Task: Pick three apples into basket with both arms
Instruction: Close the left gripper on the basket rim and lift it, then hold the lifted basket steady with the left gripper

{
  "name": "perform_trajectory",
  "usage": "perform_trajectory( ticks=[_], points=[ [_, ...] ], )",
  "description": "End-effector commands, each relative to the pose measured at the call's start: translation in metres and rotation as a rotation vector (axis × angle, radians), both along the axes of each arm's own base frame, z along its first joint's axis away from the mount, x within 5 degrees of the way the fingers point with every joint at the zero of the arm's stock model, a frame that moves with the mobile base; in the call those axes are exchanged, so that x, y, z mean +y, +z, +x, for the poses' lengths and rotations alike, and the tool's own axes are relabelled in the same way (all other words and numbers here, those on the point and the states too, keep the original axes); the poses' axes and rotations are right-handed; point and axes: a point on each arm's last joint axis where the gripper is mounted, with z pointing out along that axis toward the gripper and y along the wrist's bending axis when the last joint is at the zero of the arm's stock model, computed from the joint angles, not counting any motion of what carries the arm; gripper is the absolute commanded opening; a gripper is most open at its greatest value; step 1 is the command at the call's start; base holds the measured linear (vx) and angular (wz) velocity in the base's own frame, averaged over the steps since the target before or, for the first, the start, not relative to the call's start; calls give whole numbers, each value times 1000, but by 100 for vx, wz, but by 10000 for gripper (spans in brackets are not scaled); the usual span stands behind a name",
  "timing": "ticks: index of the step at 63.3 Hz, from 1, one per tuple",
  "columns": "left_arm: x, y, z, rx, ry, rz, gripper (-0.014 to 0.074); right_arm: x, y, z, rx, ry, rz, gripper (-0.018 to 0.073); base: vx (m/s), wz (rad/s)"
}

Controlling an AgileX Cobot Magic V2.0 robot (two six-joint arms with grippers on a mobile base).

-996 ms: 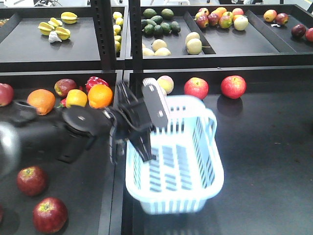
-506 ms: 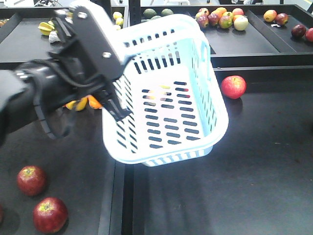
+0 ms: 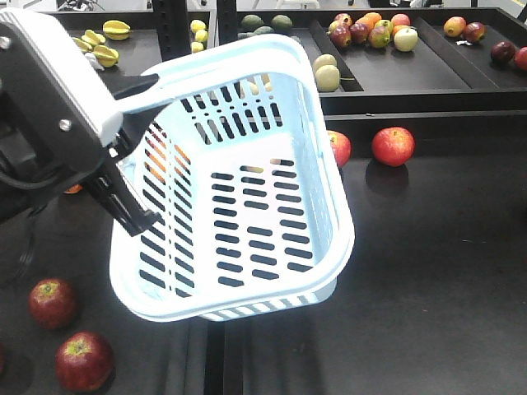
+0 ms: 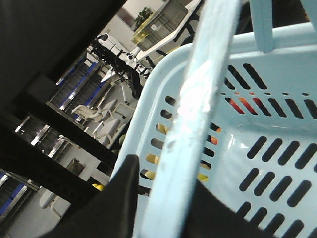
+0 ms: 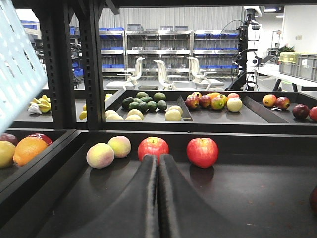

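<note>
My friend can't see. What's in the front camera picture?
The left gripper holds an empty pale blue basket tipped up in the air. Two dark-red apples lie on the black table at lower left. More fruit sits on the shelves behind.

1. The left gripper (image 3: 138,152) has a boxy white casing (image 3: 49,82) with flat faces and a grey bevelled edge.
2. Small round silvery screws (image 3: 63,125) are set into the dark face beside the white one.
3. Its fingers (image 3: 123,206) are black, angular bars with stepped tips.
4. The body behind the casing is black, and a thin black cable (image 3: 27,234) loops beneath it.
5. The right gripper (image 5: 158,157) has two long matte black fingers (image 5: 141,198). They are smooth and narrow at the tips, flaring outward at the base.
</note>
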Motion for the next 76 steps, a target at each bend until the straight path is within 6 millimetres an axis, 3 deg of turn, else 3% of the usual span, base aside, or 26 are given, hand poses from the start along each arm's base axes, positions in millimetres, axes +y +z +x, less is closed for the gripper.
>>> perform_trajectory(
  ticks=[1,76],
  points=[
    [7,19,-5,-50,36,-55,-8,0,2,-1,-71,0,-8,-9,0,0],
    [6,18,-5,-45,27,-51,-8,0,2,-1,-71,0,-8,-9,0,0]
  ],
)
